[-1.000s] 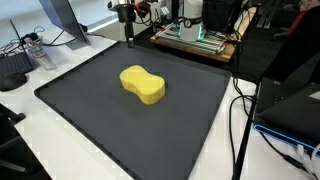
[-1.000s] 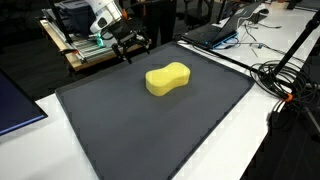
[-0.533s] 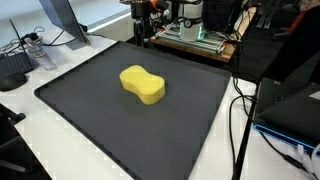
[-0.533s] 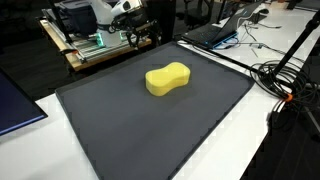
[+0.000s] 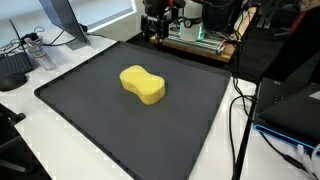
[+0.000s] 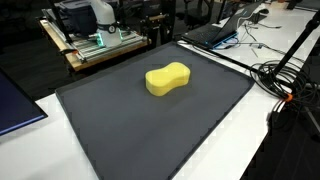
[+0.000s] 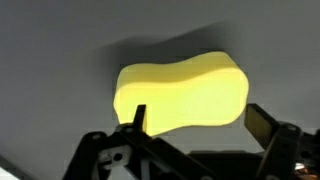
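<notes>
Sponge [image 5: 142,84] sitting on mat [image 5: 90,125], roughly middle. Gripper [image 5: 153,36] up over mat's far edge, well apart from sponge. Cables [image 5: 240,120] just off mat's side.

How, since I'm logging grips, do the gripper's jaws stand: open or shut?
Open: the gripper shows its fingers wide apart in the wrist view, holding nothing.

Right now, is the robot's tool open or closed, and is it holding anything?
Tool: open, holding nothing; it hangs clear of the yellow sponge, which lies alone on the dark mat.
</notes>
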Controlling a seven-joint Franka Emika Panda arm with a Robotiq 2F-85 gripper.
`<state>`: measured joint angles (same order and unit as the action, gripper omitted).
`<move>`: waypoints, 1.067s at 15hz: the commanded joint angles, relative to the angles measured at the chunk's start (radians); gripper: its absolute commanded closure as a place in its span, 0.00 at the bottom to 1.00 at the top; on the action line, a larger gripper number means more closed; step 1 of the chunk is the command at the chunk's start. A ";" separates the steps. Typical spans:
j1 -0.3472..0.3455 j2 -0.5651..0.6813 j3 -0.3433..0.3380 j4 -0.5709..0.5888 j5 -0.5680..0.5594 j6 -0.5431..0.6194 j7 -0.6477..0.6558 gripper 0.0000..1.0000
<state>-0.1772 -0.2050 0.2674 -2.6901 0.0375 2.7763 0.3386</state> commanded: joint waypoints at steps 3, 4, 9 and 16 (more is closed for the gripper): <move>0.092 -0.050 0.025 0.158 -0.212 -0.304 0.127 0.00; 0.118 -0.035 0.025 0.194 -0.219 -0.348 0.111 0.00; 0.197 0.072 0.055 0.360 -0.332 -0.542 0.140 0.00; 0.294 0.149 0.012 0.444 -0.392 -0.639 0.138 0.00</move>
<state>0.0789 -0.0564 0.3162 -2.2478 -0.3527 2.1393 0.4751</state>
